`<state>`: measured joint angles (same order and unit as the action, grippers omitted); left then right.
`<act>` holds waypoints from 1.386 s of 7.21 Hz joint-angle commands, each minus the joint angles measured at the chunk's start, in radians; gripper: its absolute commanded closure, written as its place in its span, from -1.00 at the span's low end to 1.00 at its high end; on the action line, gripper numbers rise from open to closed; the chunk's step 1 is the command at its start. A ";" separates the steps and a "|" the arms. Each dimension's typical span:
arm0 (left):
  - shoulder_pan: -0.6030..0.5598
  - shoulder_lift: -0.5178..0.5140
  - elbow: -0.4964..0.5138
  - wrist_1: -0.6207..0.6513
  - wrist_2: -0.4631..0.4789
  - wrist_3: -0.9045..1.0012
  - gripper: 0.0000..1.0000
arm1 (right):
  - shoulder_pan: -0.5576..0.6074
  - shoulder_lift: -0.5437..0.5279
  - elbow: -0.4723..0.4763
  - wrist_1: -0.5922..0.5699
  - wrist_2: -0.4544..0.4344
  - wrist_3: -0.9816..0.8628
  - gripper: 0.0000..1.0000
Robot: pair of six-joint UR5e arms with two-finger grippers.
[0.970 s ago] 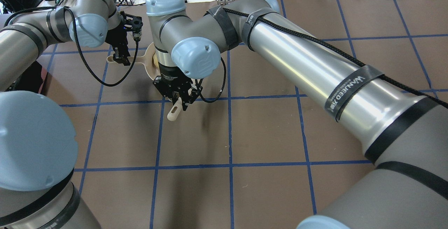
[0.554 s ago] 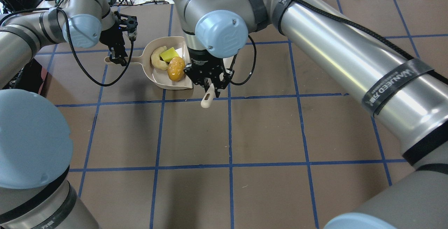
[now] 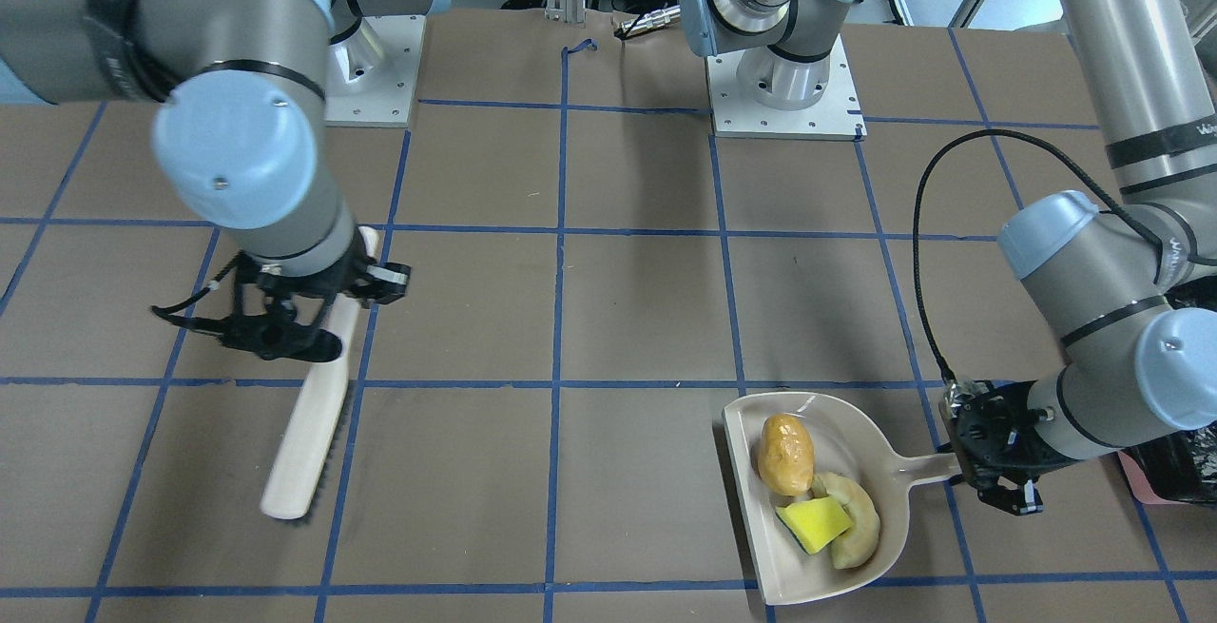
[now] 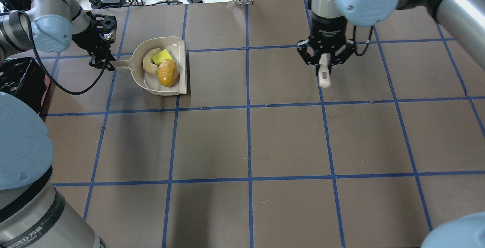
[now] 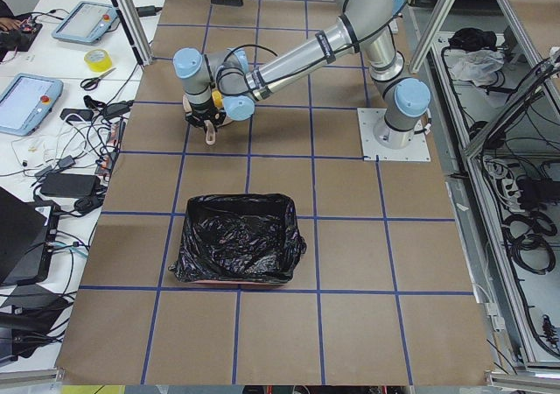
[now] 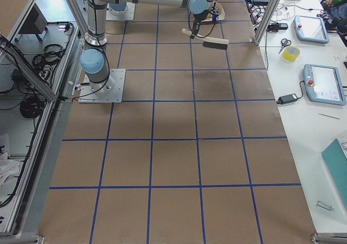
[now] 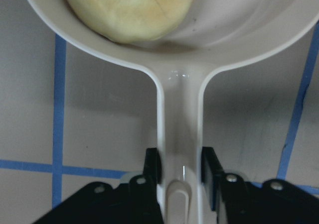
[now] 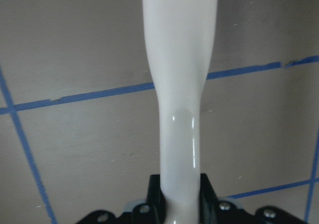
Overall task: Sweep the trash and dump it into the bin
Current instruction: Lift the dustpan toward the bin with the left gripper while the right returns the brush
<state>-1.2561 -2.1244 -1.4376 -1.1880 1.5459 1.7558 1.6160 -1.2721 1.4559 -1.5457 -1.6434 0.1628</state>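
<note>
Three trash pieces (image 4: 167, 73) (one dustpan (image 4: 171, 89))

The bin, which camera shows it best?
Exterior left: the whole black-lined bin sits in plain view, with nothing over it. The overhead view catches only a corner at its left edge, the front-facing view a sliver at its right edge. Exterior right and both wrist views miss it.

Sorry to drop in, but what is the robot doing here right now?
The left gripper holds the beige dustpan by its handle, with all three trash pieces in it: potato-like lump, sponge wedge, crescent slice. The right gripper holds the brush, well away to the side. Dumping into the black-lined bin is not yet done.
</note>
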 commanded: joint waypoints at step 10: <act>0.513 0.000 0.448 -0.489 0.003 0.465 1.00 | -0.366 0.025 0.296 -0.465 0.001 -0.462 1.00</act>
<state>-0.8020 -2.1111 -1.0385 -1.6657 1.5162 2.1525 1.2513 -1.2587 1.7518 -2.0153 -1.6440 -0.3290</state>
